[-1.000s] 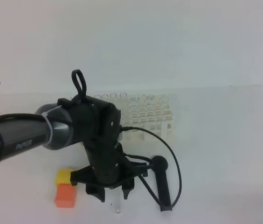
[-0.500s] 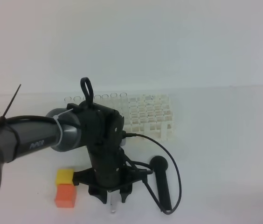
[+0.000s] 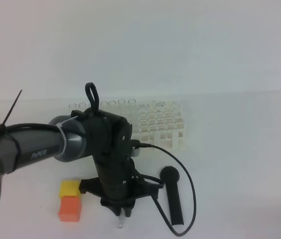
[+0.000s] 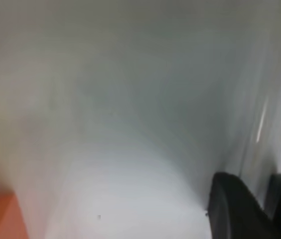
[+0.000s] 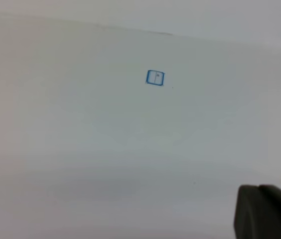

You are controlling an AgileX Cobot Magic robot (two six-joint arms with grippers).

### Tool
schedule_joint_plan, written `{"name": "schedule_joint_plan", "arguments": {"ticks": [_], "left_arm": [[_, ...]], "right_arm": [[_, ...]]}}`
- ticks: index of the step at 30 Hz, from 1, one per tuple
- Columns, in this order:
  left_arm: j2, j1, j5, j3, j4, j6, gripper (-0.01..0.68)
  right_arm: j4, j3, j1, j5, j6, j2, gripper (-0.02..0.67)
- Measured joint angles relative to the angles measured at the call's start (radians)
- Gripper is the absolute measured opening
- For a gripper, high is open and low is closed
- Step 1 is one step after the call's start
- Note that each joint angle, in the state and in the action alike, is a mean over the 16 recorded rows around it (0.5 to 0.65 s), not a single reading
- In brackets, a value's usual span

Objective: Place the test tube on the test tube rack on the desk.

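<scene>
Left gripper [image 3: 121, 210] clamped on the test tube [image 3: 120, 222] low over the worktop [image 3: 240, 164]
Tube sits between the closed jaws, its end poking out below; white rack [image 3: 160, 124] well behind; right jaws together

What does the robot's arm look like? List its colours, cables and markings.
The left arm is dark grey with a silver band and small white lettering on its side. Its wrist block and hand are black. A thin black cable loops out to the right, and a black cable tie sticks up near the left edge.
</scene>
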Motion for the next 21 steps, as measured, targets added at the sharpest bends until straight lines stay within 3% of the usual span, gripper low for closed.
{"name": "schedule_joint_plan", "arguments": {"ticks": [12, 21], "left_arm": [[-0.18, 0.002, -0.251, 0.036, -0.012, 0.184, -0.001], [-0.427, -0.002, -0.455, 0.217, -0.059, 0.282, -0.001]], "right_arm": [[0.0, 0.0, 0.0, 0.0, 0.0, 0.0, -0.001], [0.0, 0.0, 0.0, 0.0, 0.0, 0.0, -0.001]]}}
